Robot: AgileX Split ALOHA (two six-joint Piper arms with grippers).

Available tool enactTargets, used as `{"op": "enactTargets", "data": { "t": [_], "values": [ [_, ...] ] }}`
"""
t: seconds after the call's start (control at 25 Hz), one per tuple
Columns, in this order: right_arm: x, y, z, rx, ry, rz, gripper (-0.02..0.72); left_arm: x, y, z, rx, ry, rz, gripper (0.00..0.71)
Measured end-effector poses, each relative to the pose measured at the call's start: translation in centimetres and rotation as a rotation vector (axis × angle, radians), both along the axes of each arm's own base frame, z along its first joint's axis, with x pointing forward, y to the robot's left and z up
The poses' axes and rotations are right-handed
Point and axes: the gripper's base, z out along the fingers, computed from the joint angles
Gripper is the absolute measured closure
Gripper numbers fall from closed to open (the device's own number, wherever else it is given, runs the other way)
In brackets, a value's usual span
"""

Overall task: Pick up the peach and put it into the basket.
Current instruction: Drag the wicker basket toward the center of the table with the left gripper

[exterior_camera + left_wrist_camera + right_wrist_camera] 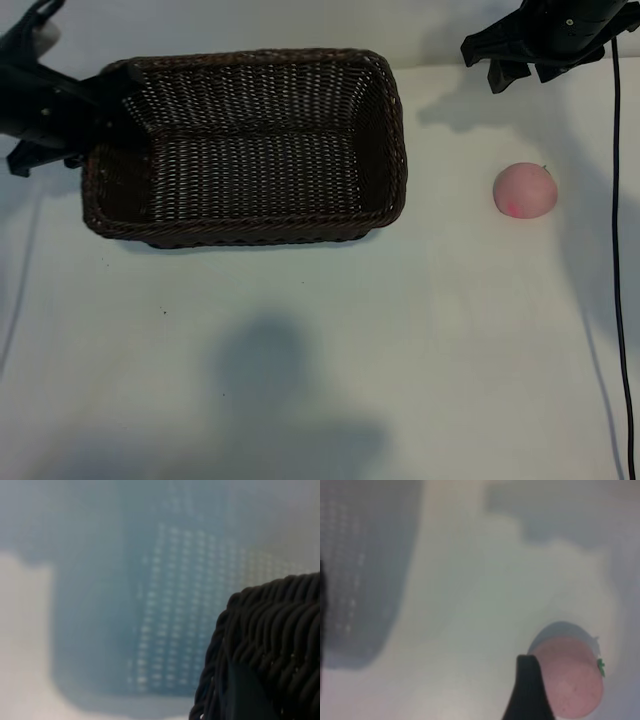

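The peach (525,190) is small, round and pale pink, and lies on the white table to the right of the basket (395,130). The basket is large, dark brown wicker, and nothing lies in it. My right gripper (515,75) hangs open above the table at the far right, behind the peach and not touching it. In the right wrist view one dark fingertip (530,685) shows beside the peach (575,680). My left gripper (105,100) is at the basket's far left corner. In the left wrist view the braided rim (270,630) sits right at the jaws, which are closed on it.
A black cable (618,250) runs down the table's right side, just past the peach. Open white tabletop (300,350) stretches in front of the basket, crossed by a large shadow.
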Motion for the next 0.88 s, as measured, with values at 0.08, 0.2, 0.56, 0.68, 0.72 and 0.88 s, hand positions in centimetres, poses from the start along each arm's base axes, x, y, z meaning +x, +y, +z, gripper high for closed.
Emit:
{"op": "enactTargets", "data": {
  "t": [0.08,0.2,0.56,0.68,0.72,0.88],
  "values": [
    [0.0,0.0,0.0,0.001,-0.002,0.0,0.187,0.7,-0.8,-0.9,0.001,0.015,-0.022,0.448],
    [0.1,0.0,0.0,0.002,-0.008,0.0,0.187,1.5,-2.0,-2.5,0.0,0.045,-0.049,0.448],
    [0.1,0.0,0.1,0.004,-0.014,0.0,0.187,2.2,-3.2,-6.0,-0.021,0.104,-0.033,0.448],
    [0.1,0.0,0.1,0.004,-0.014,0.0,0.187,2.3,-3.2,-6.4,-0.026,0.114,-0.03,0.448],
    [0.1,0.0,0.1,0.004,-0.014,0.0,0.187,2.2,-3.2,-6.4,-0.028,0.116,-0.029,0.449],
    [0.1,0.0,0.1,0.004,-0.013,-0.001,0.187,2.2,-3.3,-6.4,-0.033,0.123,-0.035,0.421]
  ]
}}
